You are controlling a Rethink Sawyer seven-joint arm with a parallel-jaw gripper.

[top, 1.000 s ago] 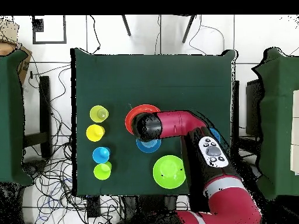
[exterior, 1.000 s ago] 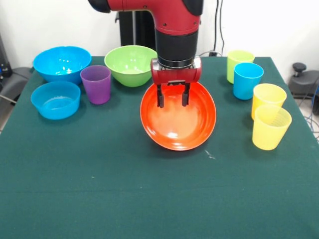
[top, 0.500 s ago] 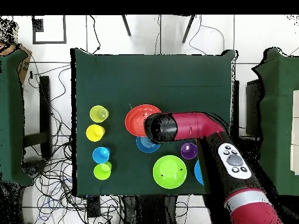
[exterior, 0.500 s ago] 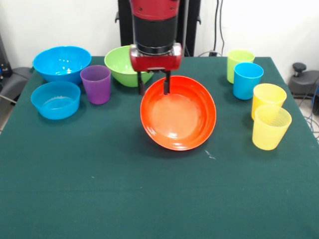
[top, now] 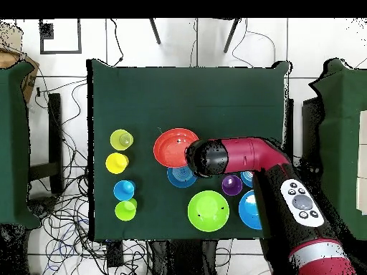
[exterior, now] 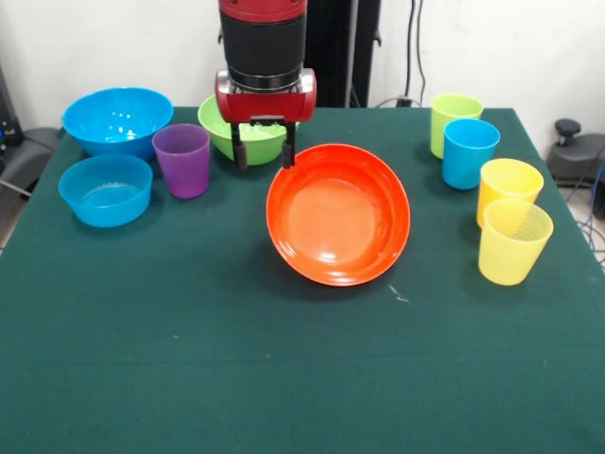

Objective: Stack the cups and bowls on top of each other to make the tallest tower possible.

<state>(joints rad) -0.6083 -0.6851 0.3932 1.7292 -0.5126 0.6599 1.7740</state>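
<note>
The wide orange bowl [exterior: 338, 227] sits tilted at the table's middle; it also shows in the overhead view [top: 174, 147], with a small blue bowl [top: 180, 177] partly under its edge. My gripper [exterior: 263, 154] is open and empty. It hangs just left of the orange bowl's far rim and in front of the lime green bowl [exterior: 236, 121]. The purple cup [exterior: 182, 159] stands upright to its left. In the overhead view the wrist [top: 206, 159] hides the gripper.
A large blue bowl [exterior: 117, 118] and a smaller blue bowl [exterior: 105, 189] stand at the left. A lime green cup [exterior: 455, 118], a blue cup [exterior: 470, 151] and two yellow cups [exterior: 509, 189] [exterior: 513, 241] line the right side.
My gripper has moved left in the front view, from over the orange bowl to beside its rim, nearer the purple cup. It stayed open. No cup or bowl has moved.
</note>
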